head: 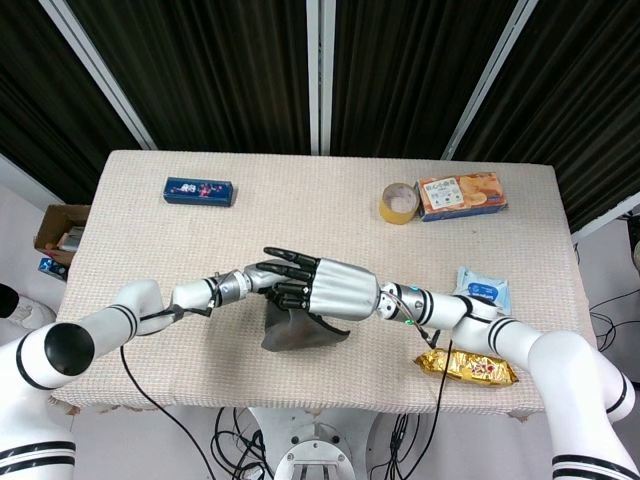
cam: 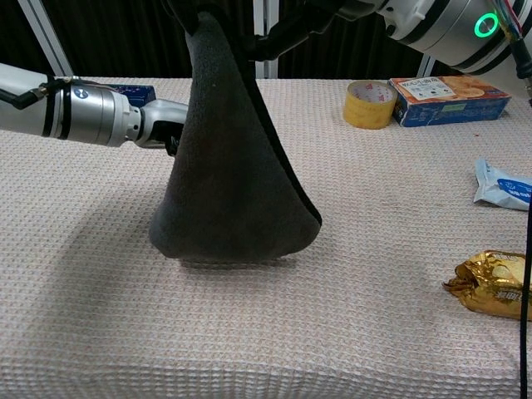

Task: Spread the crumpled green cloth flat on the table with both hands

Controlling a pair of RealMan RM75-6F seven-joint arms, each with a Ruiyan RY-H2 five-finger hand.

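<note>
— Where's the cloth [cam: 229,174]?
— Hanging in a cone from the right hand [head: 335,290], whose fingers grip its top; the hem brushes the bench [cam: 349,283].
— And the left hand [head: 255,281]?
— Behind the cloth; its fingers' state I can't tell. It should take a separate edge, then both pull apart.

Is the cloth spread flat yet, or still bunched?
Still bunched. The cloth hangs from the right hand as a cone, only its bottom edge touching the table.
</note>
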